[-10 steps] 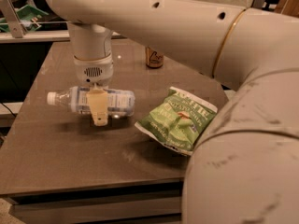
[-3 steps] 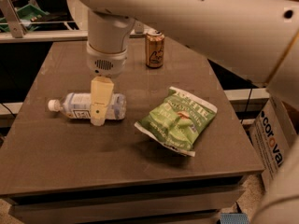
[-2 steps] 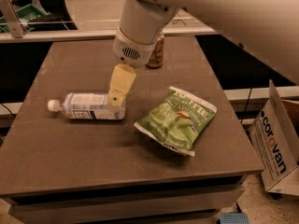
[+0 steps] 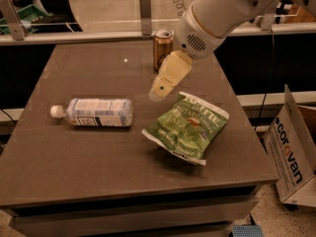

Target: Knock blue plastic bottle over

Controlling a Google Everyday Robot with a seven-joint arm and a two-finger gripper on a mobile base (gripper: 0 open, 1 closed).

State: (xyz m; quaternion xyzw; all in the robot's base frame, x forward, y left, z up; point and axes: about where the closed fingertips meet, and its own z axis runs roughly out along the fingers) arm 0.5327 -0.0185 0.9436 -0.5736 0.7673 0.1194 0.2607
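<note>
Blue plastic bottle (image 4: pixel 98 112) lies on its side on the brown table (image 4: pixel 74 177), to the left of the green chip bag (image 4: pixel 190 127) and apart from it, its white cap (image 4: pixel 56 111) pointing away from the bag. The gripper (image 4: pixel 157 94) hangs tilted just above the bag's upper left corner, apart from the bottle; whether it is spread or pressed together cannot be told. A tan can (image 4: pixel 162 47) stands upright behind the bag.

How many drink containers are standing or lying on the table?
2. The blue plastic bottle lies on its side at left; the can stands upright at the far edge, just behind the gripper. None seems hidden.
</note>
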